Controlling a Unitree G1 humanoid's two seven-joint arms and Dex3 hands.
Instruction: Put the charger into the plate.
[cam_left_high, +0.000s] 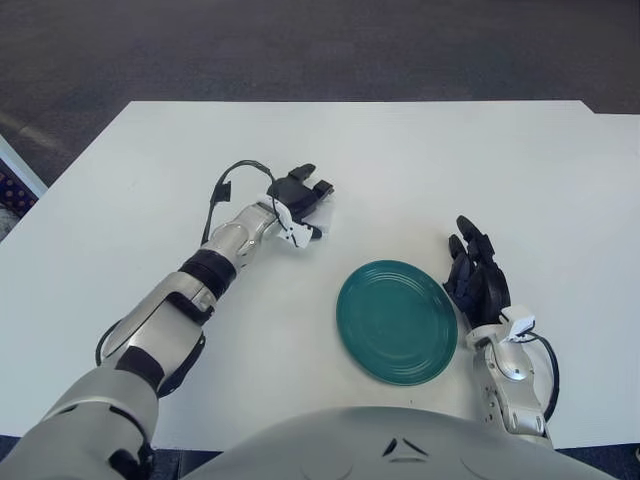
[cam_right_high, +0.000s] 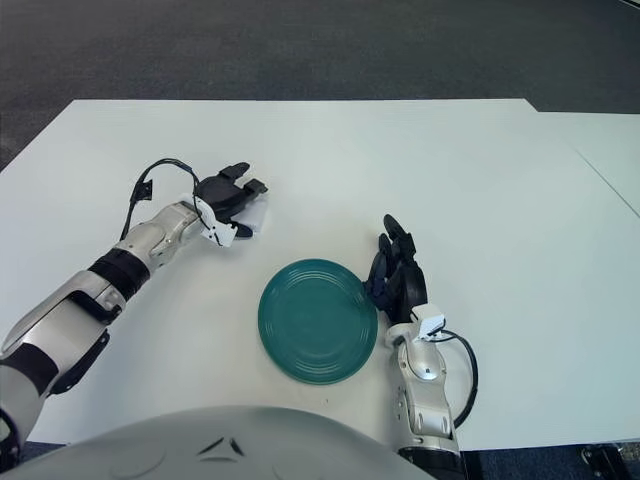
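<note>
A teal plate (cam_left_high: 397, 320) lies on the white table, near its front edge. The charger (cam_right_high: 256, 217) is a small white block, hard to make out against the tabletop, up and to the left of the plate. My left hand (cam_left_high: 308, 203) is over it, two fingers spread beyond the block and the thumb on its near side; most of the charger is hidden under the palm. I see no closed grip. My right hand (cam_left_high: 478, 277) shows just right of the plate, fingers stretched out and holding nothing.
The white table (cam_left_high: 450, 170) extends well beyond both hands. A black cable (cam_left_high: 225, 185) loops off my left wrist. Dark carpet lies past the table's far edge.
</note>
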